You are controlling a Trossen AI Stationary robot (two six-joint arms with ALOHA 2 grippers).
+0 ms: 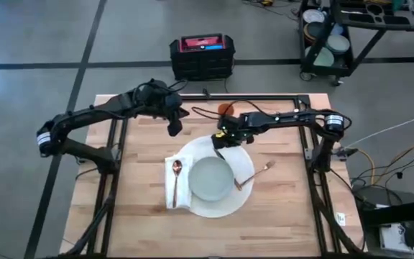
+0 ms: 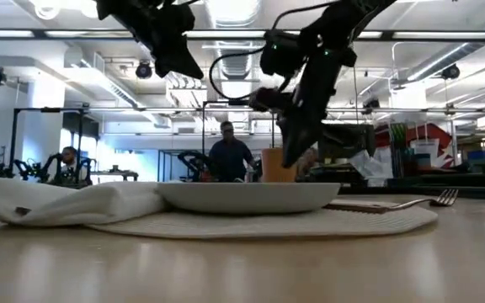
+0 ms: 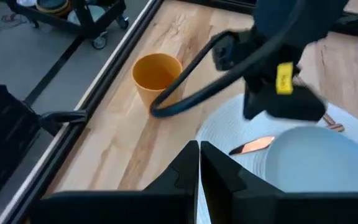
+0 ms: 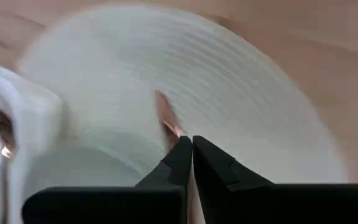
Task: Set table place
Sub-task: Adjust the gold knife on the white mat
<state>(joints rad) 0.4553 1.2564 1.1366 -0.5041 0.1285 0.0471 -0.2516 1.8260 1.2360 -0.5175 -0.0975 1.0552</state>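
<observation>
A large round white woven mat (image 1: 225,198) is laid mid-table on the light-wood butcher-block table (image 1: 286,216), with a pale grey-green plate (image 1: 210,178) centred on it, a copper spoon (image 1: 176,176) on a white folded napkin (image 1: 169,167) at one side and a copper fork (image 1: 256,173) at the other. The right gripper (image 4: 191,144) is held low over the mat's far edge, fingers closed and empty above a copper knife (image 4: 166,115) lying beside the plate. The left gripper (image 3: 199,149) is parked above the table near an orange cup (image 3: 156,78), fingers together, empty.

Both arms are dark, near-black, built of slim tubular links with bulkier joint housings. Black cables loop loosely along them. A pale ring marks each shoulder joint. The right wrist carries what looks like a small yellow tag. The fingers (image 4: 213,180) are matte black, angular and tapered.
</observation>
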